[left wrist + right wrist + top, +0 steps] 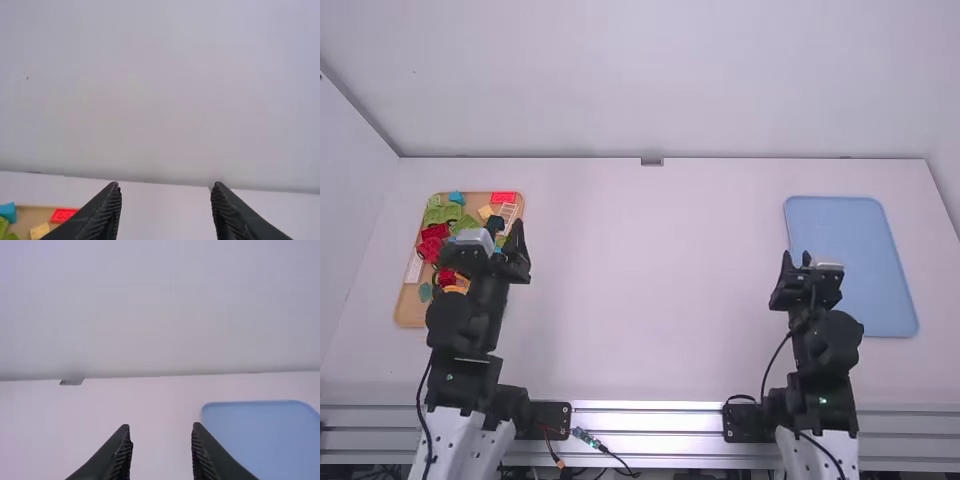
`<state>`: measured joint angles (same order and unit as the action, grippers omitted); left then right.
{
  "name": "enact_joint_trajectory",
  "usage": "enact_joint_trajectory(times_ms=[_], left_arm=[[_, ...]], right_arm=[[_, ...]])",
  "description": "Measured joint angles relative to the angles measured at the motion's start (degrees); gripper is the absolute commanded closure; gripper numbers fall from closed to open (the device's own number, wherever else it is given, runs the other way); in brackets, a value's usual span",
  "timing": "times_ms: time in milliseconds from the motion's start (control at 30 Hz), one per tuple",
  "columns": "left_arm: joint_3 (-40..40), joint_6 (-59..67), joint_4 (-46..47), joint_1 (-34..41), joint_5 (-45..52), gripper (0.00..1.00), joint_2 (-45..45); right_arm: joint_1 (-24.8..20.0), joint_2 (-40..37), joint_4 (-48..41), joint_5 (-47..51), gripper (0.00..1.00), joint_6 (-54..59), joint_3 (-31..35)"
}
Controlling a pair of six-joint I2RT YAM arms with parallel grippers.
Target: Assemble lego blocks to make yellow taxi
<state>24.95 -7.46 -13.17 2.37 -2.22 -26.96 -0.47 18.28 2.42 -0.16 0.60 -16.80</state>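
In the high view, loose building blocks lie in a tan tray point(409, 315) on the left side of the white table point(650, 270), the tray's long axis running away from the camera. At its far right corner a red block point(503, 197) lies with its long axis across the tray, along the far rim; near it, a white slotted piece point(508, 212) points mostly away from the camera, slightly aslant. A small yellow block point(485, 212) sits at an angle beside it, with green blocks point(442, 213) and a teal block point(456, 198) farther left. Along the left rim, a white strip point(414, 266) runs lengthwise, its far end leaning right. The left gripper point(488, 240) overlaps part of the tray in this view; the right gripper point(810, 262) is near the left edge of a blue tray point(855, 235), whose long axis also runs away from the camera. In the left wrist view, the left gripper point(166, 186) has its fingers about half open, and the red block's long side follows the tan tray's far rim, near the yellow block. In the right wrist view, the right gripper point(161, 427) is only partly open, with the blue tray's rounded far corner near one finger.
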Motion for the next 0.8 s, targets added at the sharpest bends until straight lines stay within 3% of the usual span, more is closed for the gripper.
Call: enact_joint_trajectory(times_ms=[400,800], left_arm=[[0.3,-1.5,-0.5,0.0,0.0,0.23,-15.1],[0.3,-6.7,-1.6,0.0,0.0,0.09,-24.1]], right_arm=[[3.0,9.5,-0.4,-0.2,0.48,1.5,-9.5],[3.6,20.2,-10.6,0.0,0.29,1.3,-20.0]])
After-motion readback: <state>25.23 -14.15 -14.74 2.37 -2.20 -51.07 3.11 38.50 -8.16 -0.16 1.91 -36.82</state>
